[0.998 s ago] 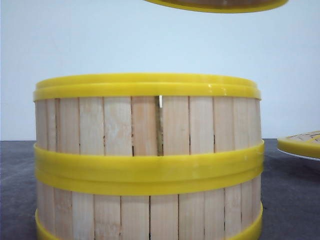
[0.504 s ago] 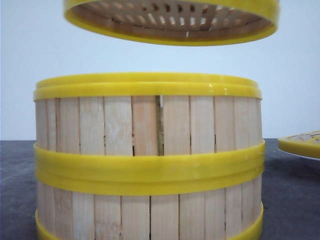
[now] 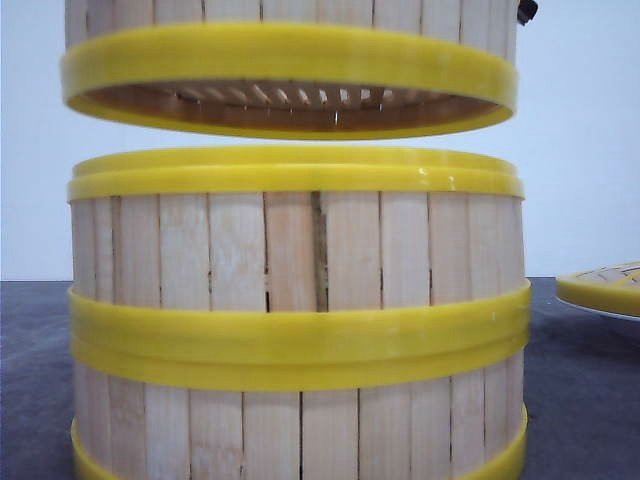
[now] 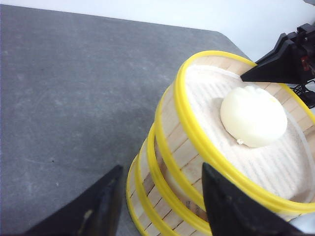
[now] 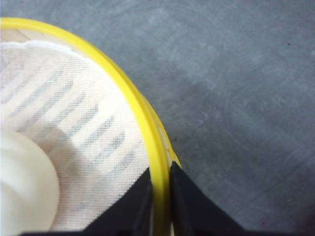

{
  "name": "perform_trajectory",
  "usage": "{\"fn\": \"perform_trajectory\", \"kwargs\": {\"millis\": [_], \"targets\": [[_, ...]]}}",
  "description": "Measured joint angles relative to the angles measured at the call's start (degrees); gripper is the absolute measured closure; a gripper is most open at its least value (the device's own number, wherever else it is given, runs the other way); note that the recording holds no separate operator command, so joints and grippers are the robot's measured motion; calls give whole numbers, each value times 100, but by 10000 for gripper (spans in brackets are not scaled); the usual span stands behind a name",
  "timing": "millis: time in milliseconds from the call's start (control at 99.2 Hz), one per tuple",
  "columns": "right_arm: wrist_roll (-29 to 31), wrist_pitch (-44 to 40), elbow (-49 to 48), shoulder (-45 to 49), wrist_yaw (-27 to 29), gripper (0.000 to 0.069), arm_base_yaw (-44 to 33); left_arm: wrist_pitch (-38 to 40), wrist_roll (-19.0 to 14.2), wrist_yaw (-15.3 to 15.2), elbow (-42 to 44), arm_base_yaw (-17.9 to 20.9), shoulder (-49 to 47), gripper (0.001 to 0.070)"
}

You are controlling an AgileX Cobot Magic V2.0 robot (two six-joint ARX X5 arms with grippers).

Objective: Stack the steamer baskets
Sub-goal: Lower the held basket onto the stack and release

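Your right claw (image 5: pixel 158 196) pinches the rim of the top steamer basket (image 3: pixel 290 60), held level, axis upright, above the two-basket stack (image 3: pixel 297 320); your left claw (image 4: pixel 157 196) gapes empty.

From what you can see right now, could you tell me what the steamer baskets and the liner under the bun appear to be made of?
The steamer baskets: walls of pale vertical slats, matte with visible grain, likely bamboo or wood; their rims are smooth, uniformly yellow and slightly glossy, probably plastic. The liner looks like thin white woven cloth, its fine weave letting the slats show through. The bun's material is unclear.
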Motion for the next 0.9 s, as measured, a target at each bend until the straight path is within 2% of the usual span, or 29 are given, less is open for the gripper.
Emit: {"fn": "perform_trajectory", "kwargs": {"millis": [897], "targets": [[-26, -391, -2, 382, 216, 664, 35, -122, 17, 0, 0, 0, 0, 412]]}}
